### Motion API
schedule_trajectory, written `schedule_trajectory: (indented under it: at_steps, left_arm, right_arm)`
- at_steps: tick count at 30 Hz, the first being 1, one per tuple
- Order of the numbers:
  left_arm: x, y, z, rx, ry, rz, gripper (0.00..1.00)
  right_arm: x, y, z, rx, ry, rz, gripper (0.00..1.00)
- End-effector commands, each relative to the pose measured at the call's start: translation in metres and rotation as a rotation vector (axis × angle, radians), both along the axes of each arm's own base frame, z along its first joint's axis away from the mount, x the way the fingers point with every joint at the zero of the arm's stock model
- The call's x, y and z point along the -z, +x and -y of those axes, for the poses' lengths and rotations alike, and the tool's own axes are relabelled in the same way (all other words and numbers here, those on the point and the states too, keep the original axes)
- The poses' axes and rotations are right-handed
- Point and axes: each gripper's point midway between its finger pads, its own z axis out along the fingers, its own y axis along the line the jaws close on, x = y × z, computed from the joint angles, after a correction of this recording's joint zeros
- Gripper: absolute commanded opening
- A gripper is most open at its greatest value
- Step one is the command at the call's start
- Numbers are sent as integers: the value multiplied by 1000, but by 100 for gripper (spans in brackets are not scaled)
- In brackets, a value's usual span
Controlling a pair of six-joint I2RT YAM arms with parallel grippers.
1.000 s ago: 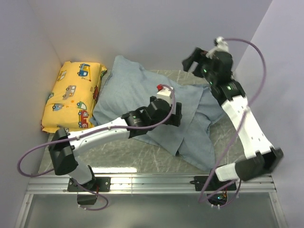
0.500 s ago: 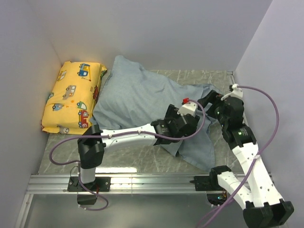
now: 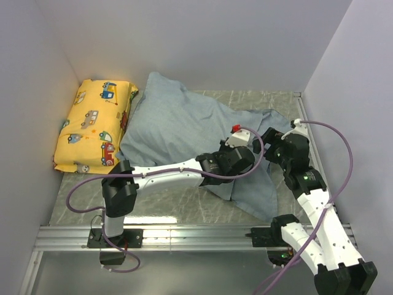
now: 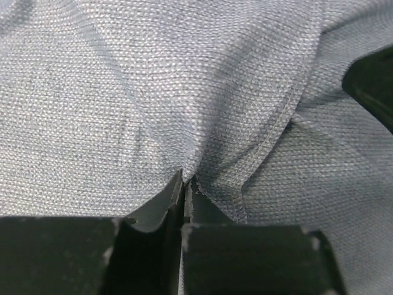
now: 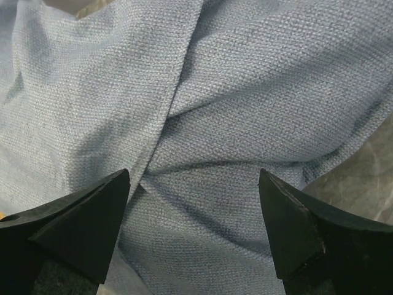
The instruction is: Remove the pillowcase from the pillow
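Observation:
The blue-grey pillowcase [image 3: 178,123] lies across the table, plump at its left end and flat and rumpled at the right. The pillow is hidden inside it. My left gripper [image 3: 250,161] is held well above the table at the flat right part; in the left wrist view its jaws [image 4: 184,179] are shut on a pinched fold of the pillowcase [image 4: 184,92] beside a stitched seam. My right gripper [image 3: 270,139] hangs just right of it, open, with its fingertips [image 5: 110,190] spread wide over the creased pillowcase [image 5: 245,92] and nothing between them.
A yellow vehicle-print cushion [image 3: 95,126] leans in the back left corner against the pillowcase. Grey walls close in the left, back and right. Bare marbled table [image 3: 159,206] shows in front, and a metal rail [image 3: 196,236] runs along the near edge.
My left arm still reaches across the pillowcase and its jaws have shut on the fabric. My right arm has dropped from the back to hover above the case's right end.

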Motion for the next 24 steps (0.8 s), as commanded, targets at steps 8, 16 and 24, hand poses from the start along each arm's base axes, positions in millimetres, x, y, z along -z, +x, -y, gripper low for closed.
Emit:
schedule_trajectory:
  at_steps: [8, 16, 24]
  left_arm:
    - [-53, 25, -61, -142, -103, 43, 0]
    - [-60, 50, -112, -225, -157, 20, 0]
    - [-62, 55, -143, -235, -226, -7, 4]
  right_arm:
    - [27, 3, -24, -103, 79, -23, 88]
    - [48, 17, -13, -47, 23, -81, 28]
    - [27, 22, -17, -83, 13, -50, 13]
